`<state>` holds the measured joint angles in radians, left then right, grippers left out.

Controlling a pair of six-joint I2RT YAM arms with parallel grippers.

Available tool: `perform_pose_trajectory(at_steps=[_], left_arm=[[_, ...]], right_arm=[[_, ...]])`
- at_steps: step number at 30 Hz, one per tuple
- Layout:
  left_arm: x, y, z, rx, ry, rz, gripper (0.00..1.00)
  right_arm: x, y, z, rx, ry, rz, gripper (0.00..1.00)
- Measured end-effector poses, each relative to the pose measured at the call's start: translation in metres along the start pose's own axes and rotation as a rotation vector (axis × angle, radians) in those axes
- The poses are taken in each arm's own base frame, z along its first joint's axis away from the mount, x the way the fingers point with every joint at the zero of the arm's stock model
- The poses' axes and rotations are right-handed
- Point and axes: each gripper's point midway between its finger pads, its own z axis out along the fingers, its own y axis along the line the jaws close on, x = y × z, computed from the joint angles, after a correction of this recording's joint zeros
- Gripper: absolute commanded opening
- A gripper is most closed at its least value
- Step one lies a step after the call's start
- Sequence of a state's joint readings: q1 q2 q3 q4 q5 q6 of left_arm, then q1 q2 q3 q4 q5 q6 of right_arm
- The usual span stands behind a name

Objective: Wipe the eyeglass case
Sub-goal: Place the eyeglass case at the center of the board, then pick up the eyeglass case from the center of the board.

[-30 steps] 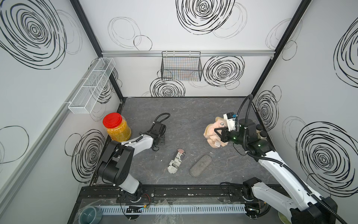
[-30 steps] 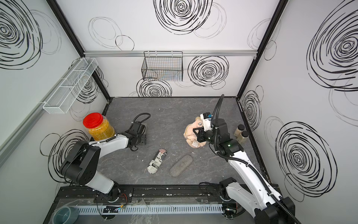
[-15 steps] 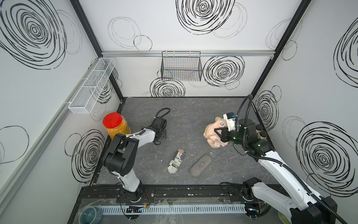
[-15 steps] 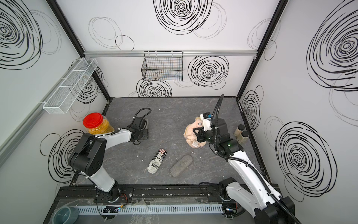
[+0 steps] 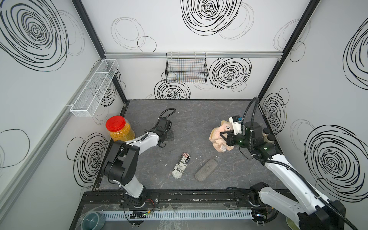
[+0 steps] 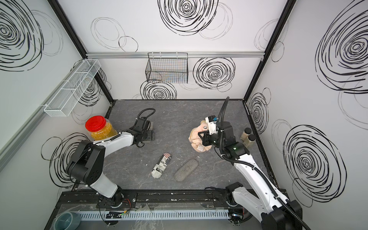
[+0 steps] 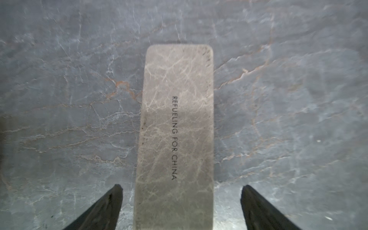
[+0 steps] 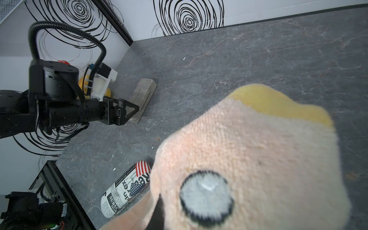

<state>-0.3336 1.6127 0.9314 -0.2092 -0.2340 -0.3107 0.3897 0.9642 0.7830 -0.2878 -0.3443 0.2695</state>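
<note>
A grey-brown marbled eyeglass case printed "REFUELING FOR CHINA" lies flat on the dark slate table at the left. My left gripper is open low over its near end, one finger on each side, with a gap to each. It shows at the left in both top views. My right gripper hovers at the right, shut on a bunched pink cloth with a yellow patch and an eye print. The cloth hides most of its fingers.
A newspaper-print case and a grey felt case lie near the front middle. A red-lidded jar stands at the left wall. Two small bottles stand by the right wall. A wire basket and a white mesh shelf hang on the walls.
The left gripper's jaws have spread wide apart around the marbled case, and the gripper has moved a little toward the back wall. The right arm and the cloth have not moved.
</note>
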Motion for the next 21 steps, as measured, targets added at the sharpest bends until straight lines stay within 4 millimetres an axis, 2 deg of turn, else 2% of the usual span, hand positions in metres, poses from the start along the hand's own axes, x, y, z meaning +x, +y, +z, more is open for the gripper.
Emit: perform_pose_trajectory(at_steps=[4, 9, 12, 15, 18, 21], left_arm=[[-0.020, -0.006, -0.030, 0.034, -0.069, -0.002, 0.98], [-0.021, -0.021, -0.070, 0.119, -0.112, 0.033, 0.94], [-0.001, -0.036, -0.096, 0.204, -0.114, 0.089, 0.93], [0.026, -0.054, -0.119, 0.271, -0.092, 0.164, 0.93], [0.056, -0.072, -0.138, 0.320, -0.066, 0.229, 0.93], [0.091, -0.084, -0.148, 0.351, -0.025, 0.279, 0.92]], right_arm=[[0.000, 0.001, 0.000, -0.005, 0.001, 0.002, 0.01], [0.008, 0.013, 0.002, -0.030, 0.030, -0.022, 0.01], [0.020, 0.028, 0.004, -0.059, 0.068, -0.052, 0.02], [0.028, 0.038, 0.005, -0.076, 0.093, -0.074, 0.01], [0.030, 0.039, 0.006, -0.069, 0.096, -0.074, 0.01], [0.028, 0.039, 0.003, -0.063, 0.084, -0.066, 0.01]])
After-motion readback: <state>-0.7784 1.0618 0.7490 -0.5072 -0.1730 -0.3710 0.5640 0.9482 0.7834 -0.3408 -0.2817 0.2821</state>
